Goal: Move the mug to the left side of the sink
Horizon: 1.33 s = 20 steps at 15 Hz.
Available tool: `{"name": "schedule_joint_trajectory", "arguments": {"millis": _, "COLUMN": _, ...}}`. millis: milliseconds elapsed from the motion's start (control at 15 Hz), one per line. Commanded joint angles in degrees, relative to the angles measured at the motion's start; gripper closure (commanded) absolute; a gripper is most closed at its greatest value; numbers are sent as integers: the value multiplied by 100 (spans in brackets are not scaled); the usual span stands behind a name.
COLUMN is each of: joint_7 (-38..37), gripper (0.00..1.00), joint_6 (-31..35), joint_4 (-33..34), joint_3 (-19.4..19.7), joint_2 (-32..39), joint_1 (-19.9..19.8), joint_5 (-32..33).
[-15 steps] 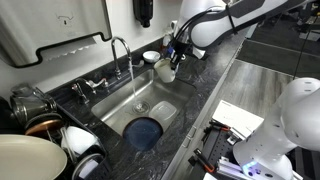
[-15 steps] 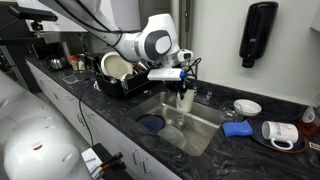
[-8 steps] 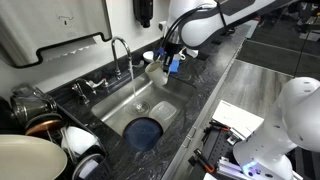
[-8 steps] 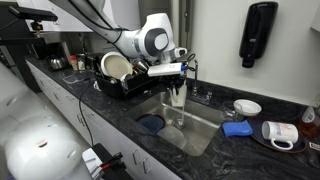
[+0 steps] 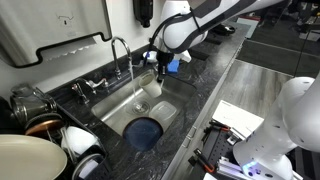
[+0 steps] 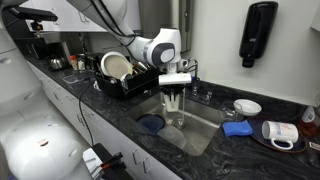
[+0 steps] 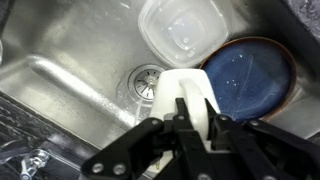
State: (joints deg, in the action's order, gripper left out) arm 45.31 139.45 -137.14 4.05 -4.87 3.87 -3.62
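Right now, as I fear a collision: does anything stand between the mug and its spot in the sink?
The gripper holds the mug above the sink. Nothing stands in the air below it, but a blue plate and a clear container lie on the basin floor beside the drain, taking up that end.

One sink [image 5: 112, 112] with one drain [image 7: 148, 78] and one gooseneck faucet [image 5: 113, 52]; one cream mug [image 7: 190, 100]; one blue plate [image 7: 250, 75] and one clear plastic container [image 7: 180, 28] in the basin; on the counter, one shallow white dish [image 6: 246, 107], one blue cloth [image 6: 237, 128] and one white cup [image 6: 280, 132] on its side; one black wall dispenser [image 6: 258, 35]; one white robot arm [image 6: 160, 45]; one dish rack [image 6: 125, 86], its stacked dishes too crowded to count.
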Motion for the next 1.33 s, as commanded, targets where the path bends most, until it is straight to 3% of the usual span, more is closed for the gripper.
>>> {"name": "schedule_joint_trajectory", "arguments": {"millis": 0, "joint_7": 955, "gripper": 96, "joint_6": -207, "joint_4": 213, "joint_3": -30, "joint_2": 81, "joint_1": -72, "joint_5": -391}}
{"name": "schedule_joint_trajectory", "arguments": {"millis": 67, "joint_7": 568, "gripper": 82, "joint_6": -48, "joint_4": 48, "joint_3": -99, "joint_2": 62, "joint_1": -95, "joint_5": -237}}
{"name": "schedule_joint_trajectory", "arguments": {"millis": 467, "joint_7": 729, "gripper": 82, "joint_6": -58, "joint_4": 63, "joint_3": -96, "joint_2": 72, "joint_1": -101, "joint_5": -255}}
{"name": "schedule_joint_trajectory", "arguments": {"millis": 533, "joint_7": 730, "gripper": 96, "joint_6": -59, "joint_4": 63, "joint_3": -96, "joint_2": 72, "joint_1": -101, "joint_5": -255}}
{"name": "schedule_joint_trajectory", "arguments": {"millis": 600, "joint_7": 752, "gripper": 96, "joint_6": -34, "joint_4": 83, "joint_3": -120, "joint_2": 93, "joint_1": -84, "joint_5": -185}}
{"name": "schedule_joint_trajectory", "arguments": {"millis": 933, "joint_7": 1879, "gripper": 96, "joint_6": 685, "joint_4": 91, "joint_3": -276, "joint_2": 287, "joint_1": 66, "joint_5": -536}}
{"name": "schedule_joint_trajectory", "arguments": {"millis": 1267, "joint_7": 3605, "gripper": 96, "joint_6": 1364, "joint_4": 334, "joint_3": -600, "joint_2": 648, "joint_1": 200, "joint_5": -1603}}
